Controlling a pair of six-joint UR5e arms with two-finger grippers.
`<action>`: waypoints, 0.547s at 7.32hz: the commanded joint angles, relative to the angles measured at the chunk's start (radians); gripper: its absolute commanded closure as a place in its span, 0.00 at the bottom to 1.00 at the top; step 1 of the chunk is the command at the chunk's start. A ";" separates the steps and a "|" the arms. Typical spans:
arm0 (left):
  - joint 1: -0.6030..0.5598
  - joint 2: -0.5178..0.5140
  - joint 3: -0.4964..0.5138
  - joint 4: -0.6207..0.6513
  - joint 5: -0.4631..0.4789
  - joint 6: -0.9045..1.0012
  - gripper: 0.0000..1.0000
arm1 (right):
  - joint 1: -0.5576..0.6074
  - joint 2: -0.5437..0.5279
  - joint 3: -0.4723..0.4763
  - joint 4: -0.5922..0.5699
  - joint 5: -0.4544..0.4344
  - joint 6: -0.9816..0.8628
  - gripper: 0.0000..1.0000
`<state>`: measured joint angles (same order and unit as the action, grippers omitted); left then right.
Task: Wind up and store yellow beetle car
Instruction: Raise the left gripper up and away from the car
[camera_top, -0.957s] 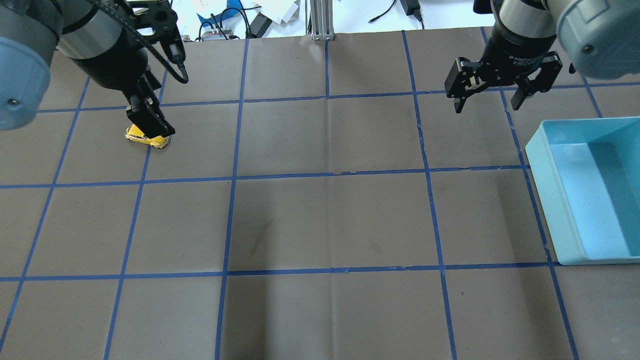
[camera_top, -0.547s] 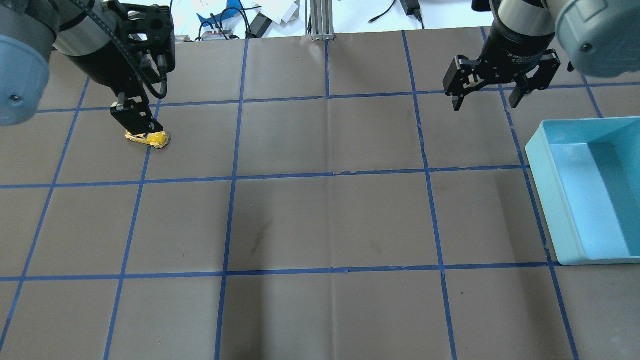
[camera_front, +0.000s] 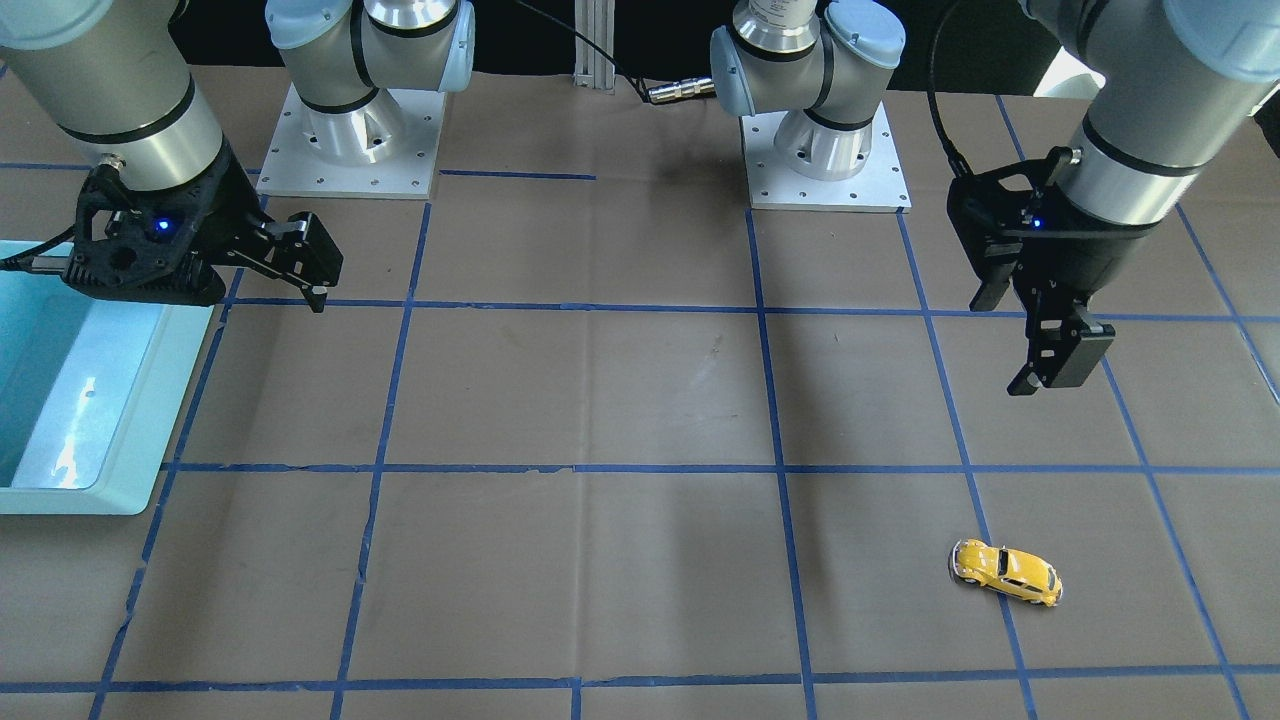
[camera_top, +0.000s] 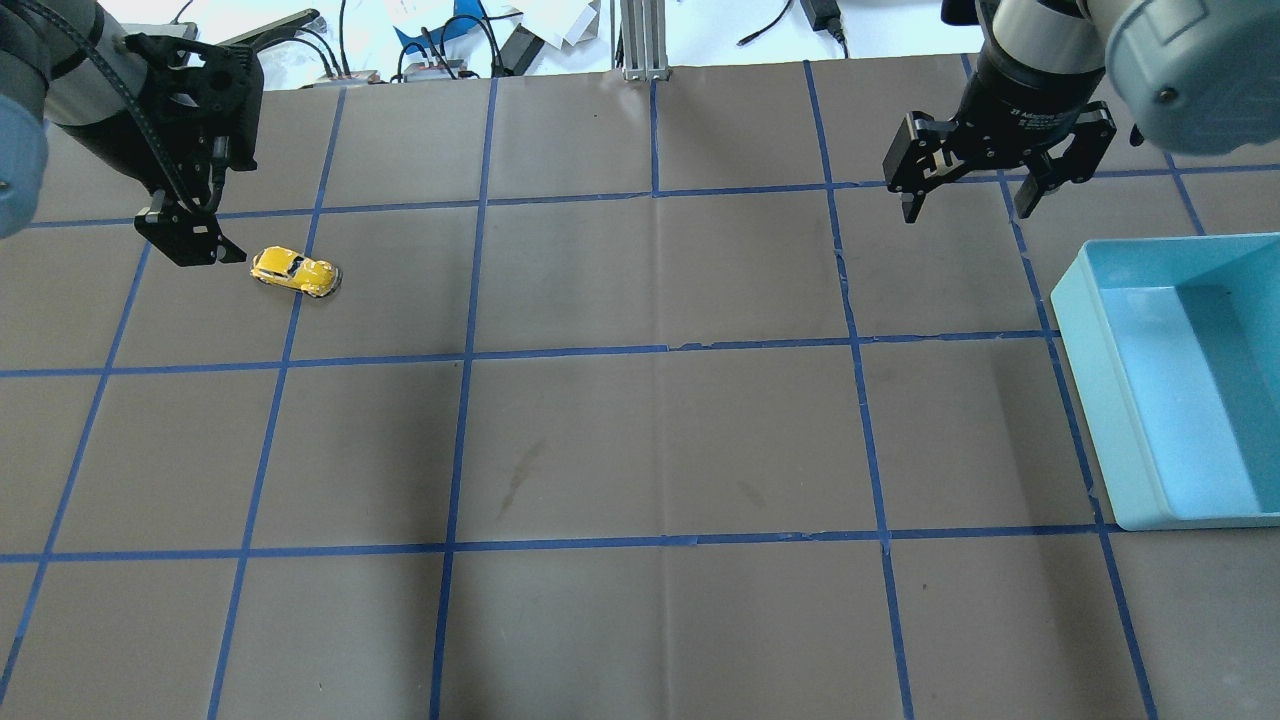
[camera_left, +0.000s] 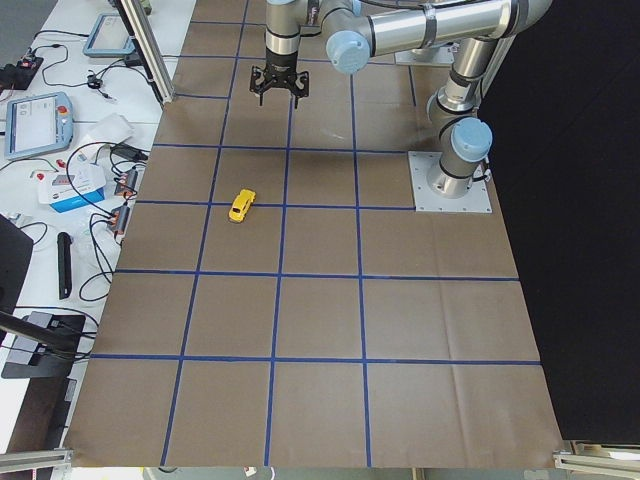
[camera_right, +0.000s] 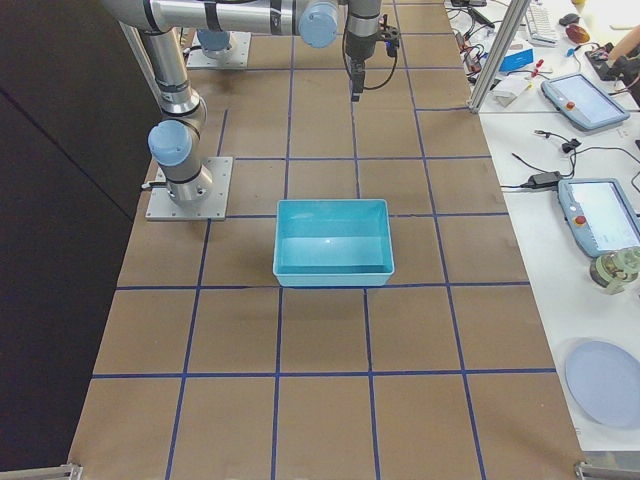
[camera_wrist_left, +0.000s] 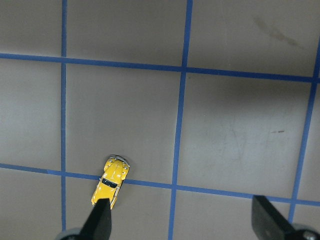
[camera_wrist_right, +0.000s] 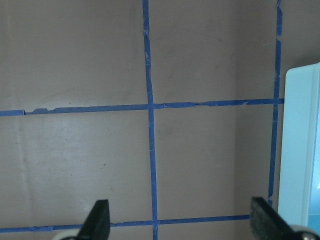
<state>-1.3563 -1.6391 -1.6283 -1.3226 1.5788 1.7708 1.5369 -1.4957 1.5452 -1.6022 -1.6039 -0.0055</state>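
The yellow beetle car (camera_top: 293, 271) stands on its wheels on the brown mat, over a blue tape line; it also shows in the front view (camera_front: 1005, 572) and the left side view (camera_left: 241, 205). My left gripper (camera_top: 190, 240) hangs above the mat just left of the car, apart from it. In the left wrist view its fingers (camera_wrist_left: 102, 212) are spread wide and empty, with the car (camera_wrist_left: 111, 181) just ahead of one fingertip. My right gripper (camera_top: 968, 205) is open and empty at the far right, beside the teal bin (camera_top: 1085, 380).
The teal bin (camera_front: 100, 495) sits on the table's right side with nothing showing in it; its rim shows in the right wrist view (camera_wrist_right: 295, 150). Cables and devices lie beyond the table's far edge (camera_top: 450, 40). Blue tape lines grid the mat.
My left gripper has moved left, away from the car. The car stays in the same spot on the mat. The right gripper has barely moved.
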 joint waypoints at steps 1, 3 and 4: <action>0.008 -0.051 0.004 0.034 0.001 0.094 0.00 | 0.002 0.000 0.001 0.002 0.001 -0.001 0.00; 0.052 -0.094 0.001 0.075 -0.003 0.169 0.00 | 0.002 0.002 0.007 0.010 0.001 -0.011 0.00; 0.090 -0.109 0.001 0.079 -0.026 0.226 0.00 | 0.002 0.002 0.007 0.017 0.002 -0.011 0.00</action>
<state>-1.3081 -1.7255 -1.6269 -1.2546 1.5711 1.9314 1.5385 -1.4945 1.5510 -1.5928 -1.6027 -0.0154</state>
